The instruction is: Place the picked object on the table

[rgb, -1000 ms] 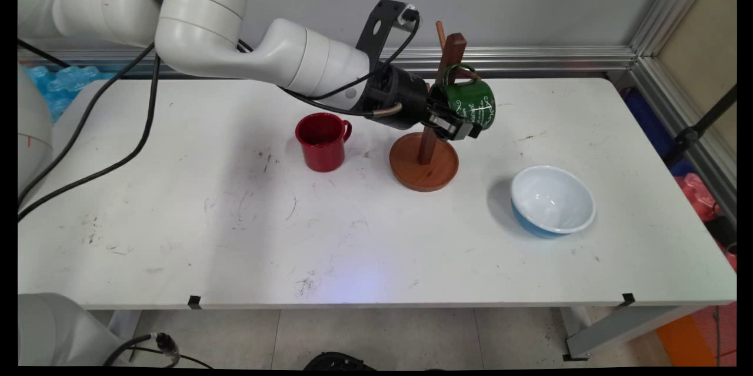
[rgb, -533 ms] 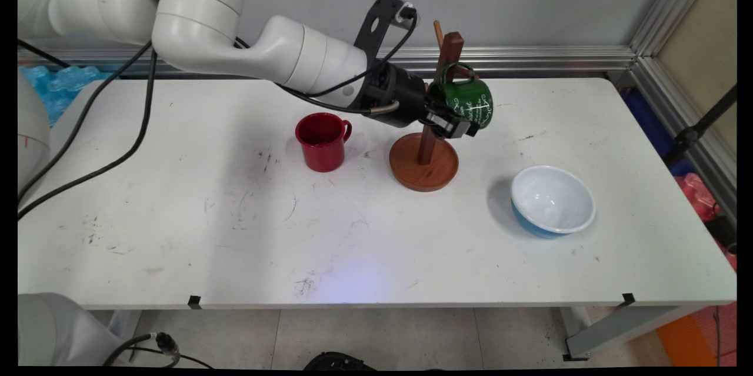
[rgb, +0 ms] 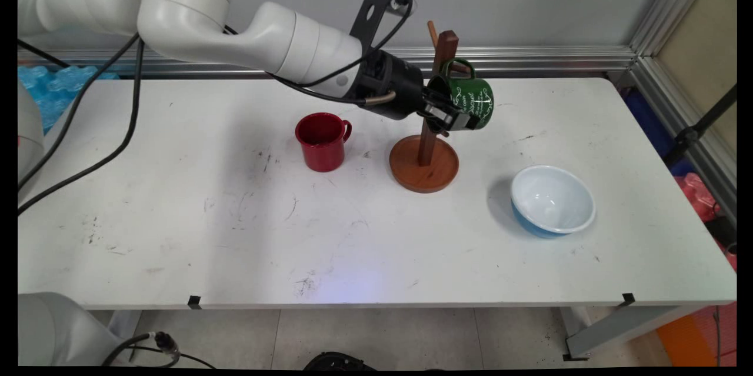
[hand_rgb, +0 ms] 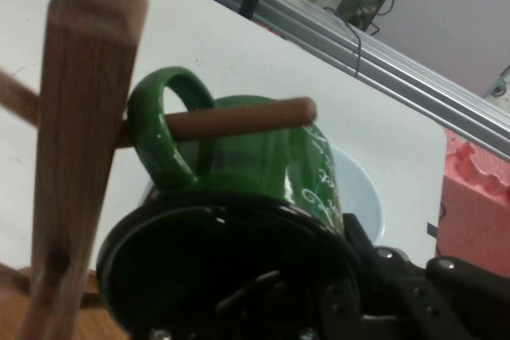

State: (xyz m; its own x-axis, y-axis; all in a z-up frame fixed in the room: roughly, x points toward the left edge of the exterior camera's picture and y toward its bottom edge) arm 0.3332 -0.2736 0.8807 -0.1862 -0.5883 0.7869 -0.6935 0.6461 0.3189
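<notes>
green mug [rgb: 468, 103], clamped at its rim by the closed gripper [rgb: 453, 120], hangs by its handle on a peg of the wooden mug tree [rgb: 425, 155] near the table's [rgb: 176, 235] far edge.

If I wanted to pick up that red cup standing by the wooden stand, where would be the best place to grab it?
Probably by the rim. The red cup stands upright with its mouth open to the top, so fingers coming straight down could pinch the wall on its left side, one inside, one outside. Its small handle points right, toward the wooden stand, and that side looks more crowded.
</notes>
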